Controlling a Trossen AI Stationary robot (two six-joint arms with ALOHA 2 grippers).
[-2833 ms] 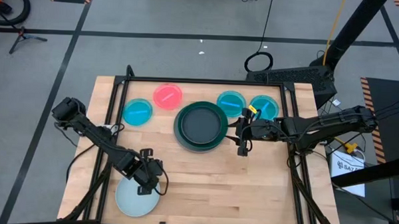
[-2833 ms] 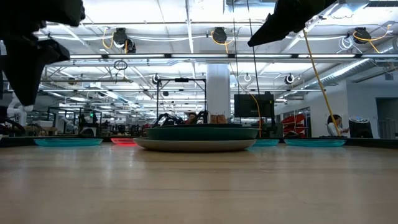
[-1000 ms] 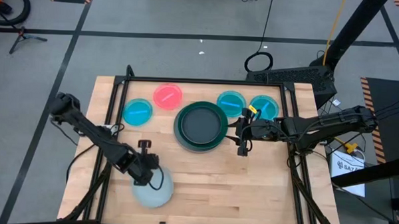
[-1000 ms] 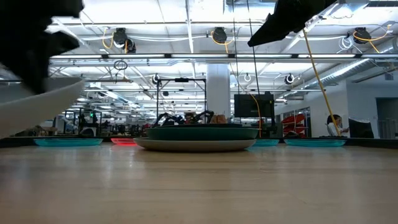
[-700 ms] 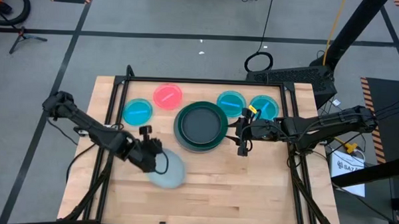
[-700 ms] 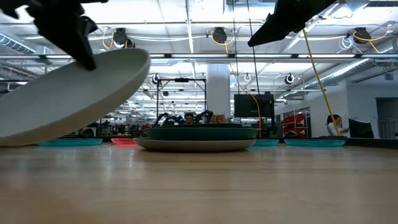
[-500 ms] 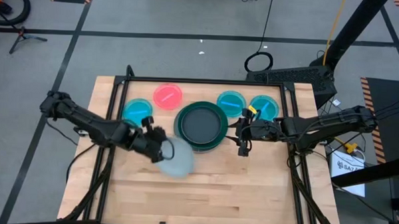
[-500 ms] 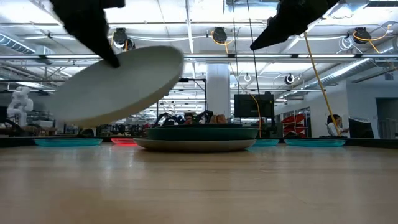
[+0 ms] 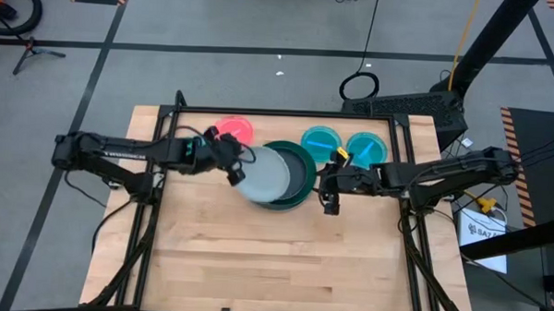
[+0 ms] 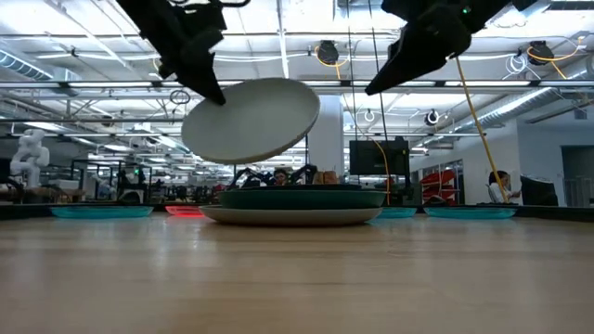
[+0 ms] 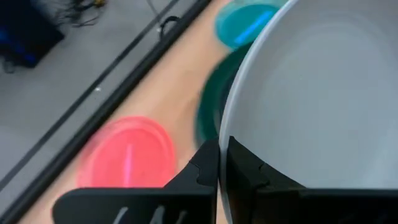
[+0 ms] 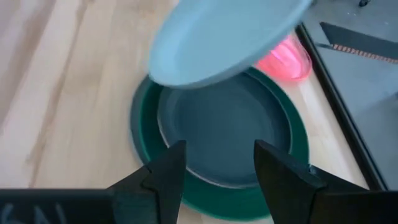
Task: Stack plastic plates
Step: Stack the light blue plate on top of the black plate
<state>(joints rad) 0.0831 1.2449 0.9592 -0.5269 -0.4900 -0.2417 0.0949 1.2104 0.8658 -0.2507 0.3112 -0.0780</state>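
Plastic plates are spread along the far half of the wooden table (image 9: 283, 257), and one of them, a pale blue plate (image 9: 263, 175), is in the air, tilted, over the left part of the central stack. The left gripper (image 9: 232, 167) has its fingers pressed together on that plate's rim; in the left wrist view the two dark fingers (image 11: 211, 167) meet at the plate's edge. The stack below has a dark green plate (image 12: 283, 134) holding a black plate (image 12: 224, 137) inside it, and in the low view a grey plate (image 10: 292, 216) shows as the lowest layer, resting on the table. The lifted plate is clear of the stack in the low view, with open space between them. A pink-red plate (image 9: 234, 128) lies flat at the far edge, left of the stack. Two bright blue plates (image 9: 321, 140) lie right of the stack, side by side. The right gripper (image 9: 329, 187) hangs just right of the stack, its fingers spread and holding nothing. A black metal frame (image 9: 288, 112) borders the table. Around it is grey floor (image 9: 215, 70) with dark tape lines, and the low view looks into a large workshop with ceiling lights (image 10: 327, 51).
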